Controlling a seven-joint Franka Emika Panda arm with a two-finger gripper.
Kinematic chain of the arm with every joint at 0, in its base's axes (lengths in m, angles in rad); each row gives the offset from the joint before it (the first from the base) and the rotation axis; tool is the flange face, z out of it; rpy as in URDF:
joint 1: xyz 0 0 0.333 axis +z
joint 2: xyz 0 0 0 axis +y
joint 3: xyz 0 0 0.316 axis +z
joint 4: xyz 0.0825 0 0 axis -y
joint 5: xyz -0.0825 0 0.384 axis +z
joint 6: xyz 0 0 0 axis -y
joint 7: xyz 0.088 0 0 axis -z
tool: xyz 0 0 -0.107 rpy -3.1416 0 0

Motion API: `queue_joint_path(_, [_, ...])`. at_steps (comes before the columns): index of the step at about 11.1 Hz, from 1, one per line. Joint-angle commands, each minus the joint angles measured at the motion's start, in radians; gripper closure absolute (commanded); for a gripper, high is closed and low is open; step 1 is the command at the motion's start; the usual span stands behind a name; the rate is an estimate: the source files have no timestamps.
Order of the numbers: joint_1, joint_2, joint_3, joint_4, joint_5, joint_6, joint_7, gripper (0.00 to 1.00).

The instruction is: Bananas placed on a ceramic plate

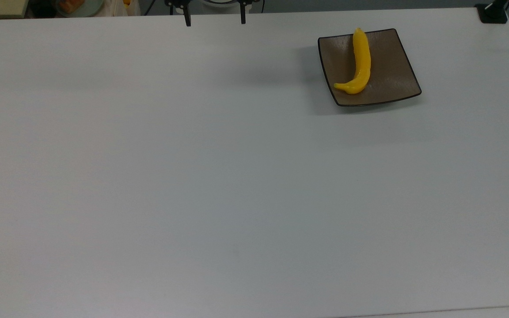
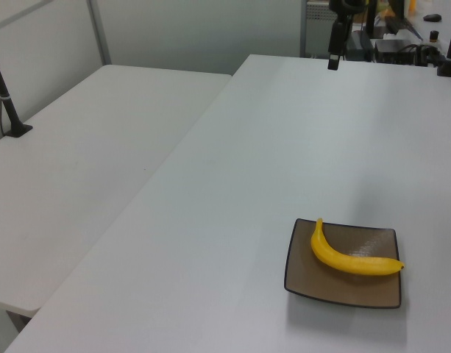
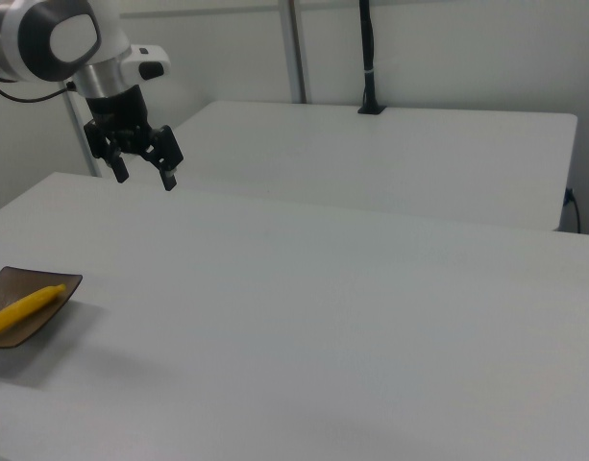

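**Inspector:** Report anything cut off or unclear.

**Operator:** In the top view I see just two dark fingertips [image 1: 187, 20] of the gripper [image 1: 214, 20] at the upper edge; the rest is cropped. In the right view the ceramic plate [image 3: 11, 331] and the bananas [image 3: 23, 307] run off the right view's left edge.

**Inspector:** Gripper condition?

**Operator:** In the right view the gripper [image 3: 144, 176] has its fingers spread wide, holding nothing, hanging above the white table [image 1: 237, 176] and touching nothing.

**Inspector:** Location of the fruit?

**Operator:** The bananas [image 1: 357, 62] lie on the ceramic plate [image 1: 391, 66], near the top view's upper right, well apart from the gripper. In the left view the bananas [image 2: 346, 254] curve across the ceramic plate [image 2: 343, 283].
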Motion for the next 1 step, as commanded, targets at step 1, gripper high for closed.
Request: queue_joint_path(1, [0.001,-0.009,0.008,-0.016,0.02,0.026,-0.029,0.0])
